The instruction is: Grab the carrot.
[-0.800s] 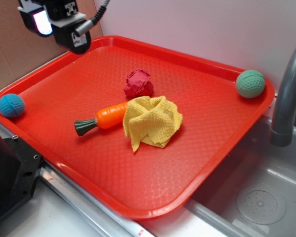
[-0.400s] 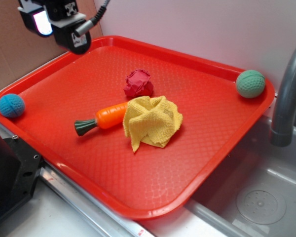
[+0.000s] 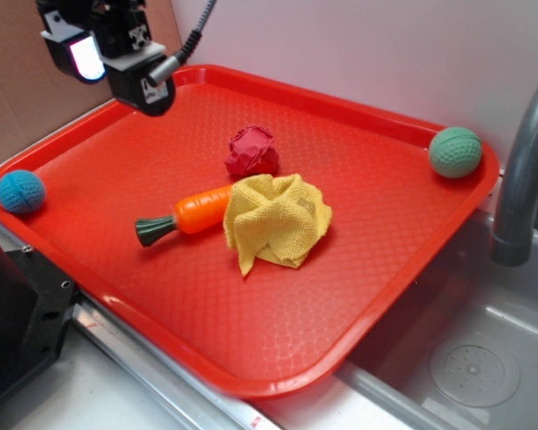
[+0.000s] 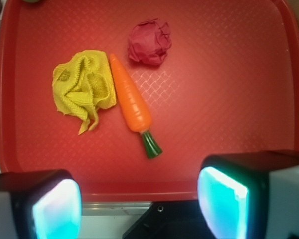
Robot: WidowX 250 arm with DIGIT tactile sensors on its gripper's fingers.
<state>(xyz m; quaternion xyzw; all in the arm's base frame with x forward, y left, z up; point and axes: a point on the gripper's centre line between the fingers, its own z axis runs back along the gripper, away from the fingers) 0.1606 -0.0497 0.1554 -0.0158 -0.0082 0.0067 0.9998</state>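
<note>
The carrot (image 3: pixel 197 212) lies flat near the middle of the red tray (image 3: pixel 143 152), orange body with a dark green stem end pointing to the tray's left front. Its tapered tip touches the yellow cloth (image 3: pixel 278 219). My gripper (image 3: pixel 117 70) hangs high over the tray's far left corner, well away from the carrot, open with nothing between its fingers. In the wrist view the carrot (image 4: pixel 132 102) lies ahead of the open gripper (image 4: pixel 139 206), with the tray's (image 4: pixel 219 99) near rim below the jaws.
A dark red crumpled ball (image 3: pixel 252 150) sits just behind the carrot. A blue ball (image 3: pixel 21 191) rests at the tray's left corner and a green ball (image 3: pixel 455 151) at the far right corner. A grey faucet (image 3: pixel 520 170) and sink (image 3: pixel 471 363) lie to the right.
My gripper has shifted slightly right and down, toward the tray. The carrot, cloth and balls have not moved.
</note>
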